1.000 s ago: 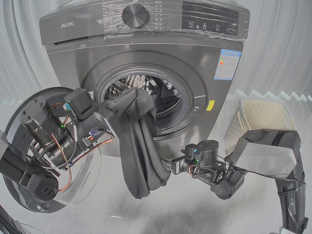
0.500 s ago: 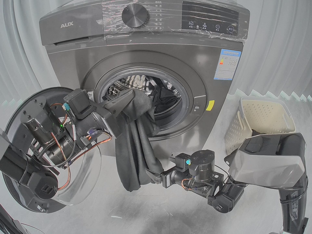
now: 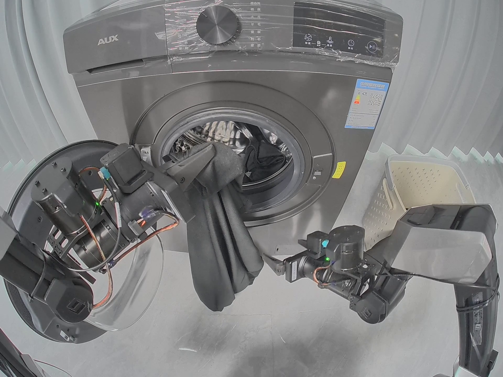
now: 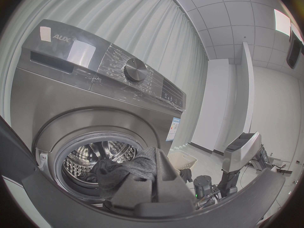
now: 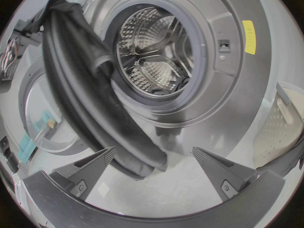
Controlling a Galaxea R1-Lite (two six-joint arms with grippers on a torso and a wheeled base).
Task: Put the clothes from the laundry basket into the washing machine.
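Left end effector (image 3: 201, 159) is clamped on the garment (image 3: 222, 247) at the drum (image 5: 155, 57) mouth, yet most of the cloth hangs outside toward the floor (image 3: 293, 336). Right end effector (image 3: 270, 262), fingers apart, sits low beside the tail. We judge that releasing now lets the hanging weight drag it out. We note the right wrist view shows dark cloth inside the drum, and the head view adds the basket (image 3: 419, 184).

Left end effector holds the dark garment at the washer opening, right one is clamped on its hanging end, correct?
No: the right end effector is open, not clamped on the dark garment, as the right wrist view shows. The left end effector does hold it.
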